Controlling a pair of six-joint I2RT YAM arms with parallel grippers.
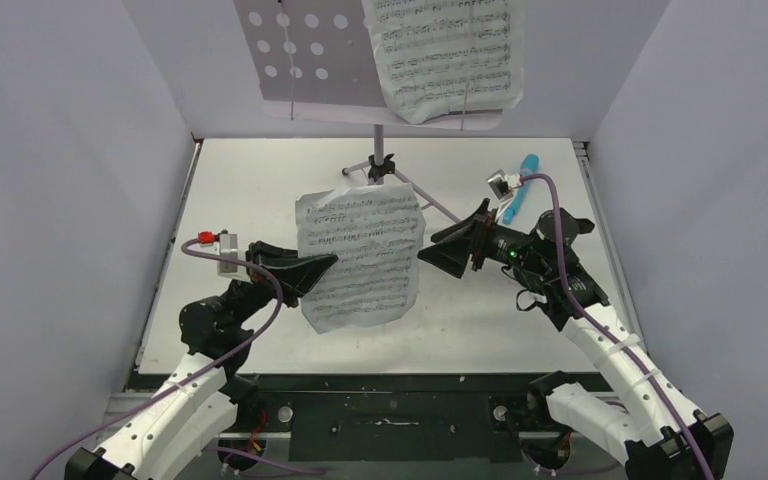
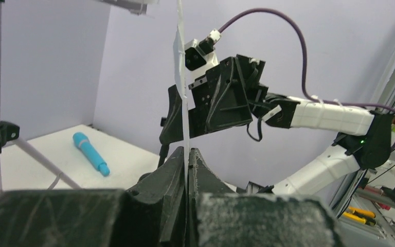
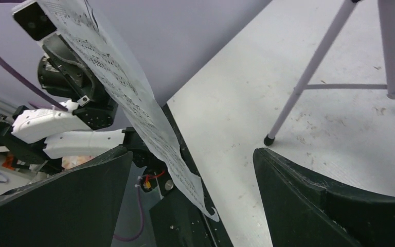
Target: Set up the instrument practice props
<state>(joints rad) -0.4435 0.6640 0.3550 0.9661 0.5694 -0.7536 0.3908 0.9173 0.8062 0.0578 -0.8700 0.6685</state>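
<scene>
Holding the sheet-music page [image 1: 360, 258] aloft over the table [image 1: 520, 330] | left gripper [image 1: 325, 265] clamped on its left edge | right gripper [image 1: 448, 243] agape, empty, just beside | we judge it light, floppy, tearable; pinch edges.

Inspected: the white table [image 1: 250, 190] in front of me is flat and matte, with light scuffs and specks around the stand. The lilac music stand [image 1: 378, 140] rests on it by its spread tripod legs, one dark-tipped foot [image 3: 269, 140] planted on the surface. On my far right the turquoise-blue toy microphone [image 1: 528, 170] lies on its side, apart from the legs.
</scene>
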